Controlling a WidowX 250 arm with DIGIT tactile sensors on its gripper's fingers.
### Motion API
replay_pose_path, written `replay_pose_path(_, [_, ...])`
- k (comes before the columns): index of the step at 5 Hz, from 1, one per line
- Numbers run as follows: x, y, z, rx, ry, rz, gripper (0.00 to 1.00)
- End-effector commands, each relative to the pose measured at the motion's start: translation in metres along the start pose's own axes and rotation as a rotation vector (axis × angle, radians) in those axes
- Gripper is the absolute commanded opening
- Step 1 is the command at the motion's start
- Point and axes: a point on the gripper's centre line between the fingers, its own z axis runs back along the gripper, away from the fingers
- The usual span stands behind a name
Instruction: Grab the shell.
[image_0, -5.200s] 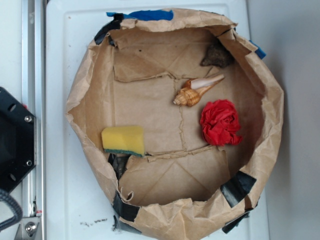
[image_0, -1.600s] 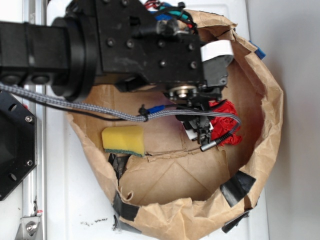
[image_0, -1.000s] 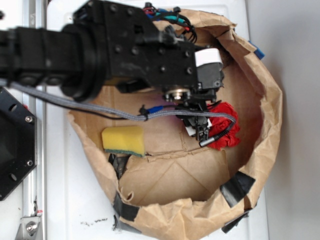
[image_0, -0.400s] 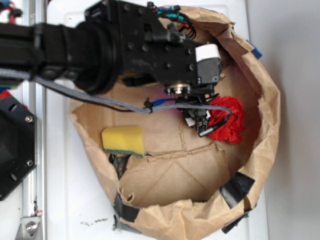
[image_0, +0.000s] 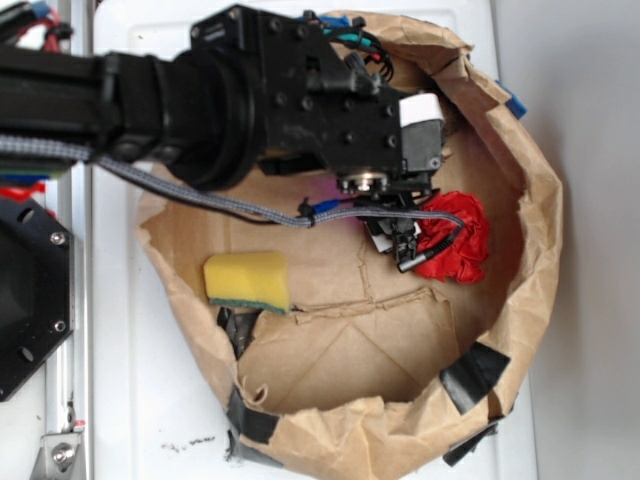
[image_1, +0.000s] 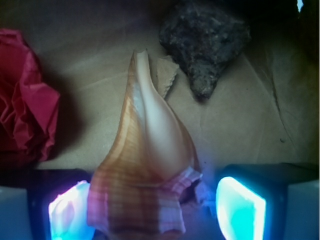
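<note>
The black arm (image_0: 200, 100) reaches in from the left edge of the white table (image_0: 140, 380), lying nearly level across the upper part of the brown paper bowl (image_0: 540, 260), its wrist bent down so the gripper (image_0: 400, 240) hangs over the bowl's floor toward the right side. A grey braided cable (image_0: 200, 195) trails beneath it. In the exterior view the arm hides the shell.

In the wrist view, going left to right: the red crumpled paper ball (image_1: 25, 120) sits at the left, apart from the left finger (image_1: 67, 212), which glows violet-blue at the bottom. The shell (image_1: 145, 175) lies between the two fingers, its broad ribbed end low in the gap and close against the left finger, its pale pointed tail aimed away from the gripper toward the dark rough rock (image_1: 205, 42). The right finger (image_1: 240, 205) glows cyan, and a gap shows between it and the shell. The fingers are spread apart around the shell, not pinching it.

In the exterior view a yellow sponge (image_0: 247, 282) lies near the bowl's left wall.
</note>
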Motion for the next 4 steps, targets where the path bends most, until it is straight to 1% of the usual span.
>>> replay_pose_path(1, [0.011, 0.002, 0.009, -0.024, -0.038, 0.027, 0.00])
replay_pose_path(2, [0.010, 0.004, 0.017, -0.028, -0.024, 0.024, 0.00])
replay_pose_path(3, [0.006, 0.005, 0.038, -0.056, 0.033, 0.026, 0.00])
replay_pose_path(4, [0.000, 0.006, 0.064, -0.094, 0.118, -0.006, 0.00])
